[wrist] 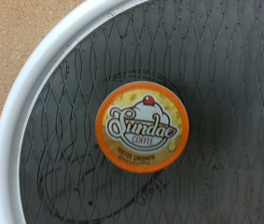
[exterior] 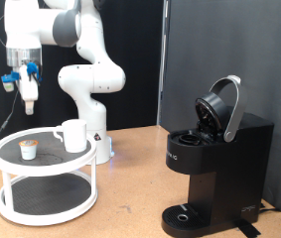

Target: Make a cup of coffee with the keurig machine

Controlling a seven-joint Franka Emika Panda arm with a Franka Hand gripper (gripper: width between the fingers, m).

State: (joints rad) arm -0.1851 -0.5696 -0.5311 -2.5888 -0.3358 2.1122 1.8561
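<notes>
The white mug (exterior: 73,135) stands on the top shelf of a round white two-tier stand (exterior: 47,178) at the exterior view's left. A small pod (exterior: 27,150) with a tan top sits on the same shelf, left of the mug. In the wrist view the pod (wrist: 142,124) shows from above, with an orange rim and a "Sundae" label. My gripper (exterior: 29,102) hangs well above the pod and holds nothing. The black keurig machine (exterior: 214,169) stands at the right with its lid (exterior: 222,107) raised. The gripper does not show in the wrist view.
The stand's white rim (wrist: 24,103) curves around the dark mesh shelf. The wooden table (exterior: 130,208) lies between the stand and the machine. The arm's white base (exterior: 92,124) stands behind the stand. A black curtain forms the back wall.
</notes>
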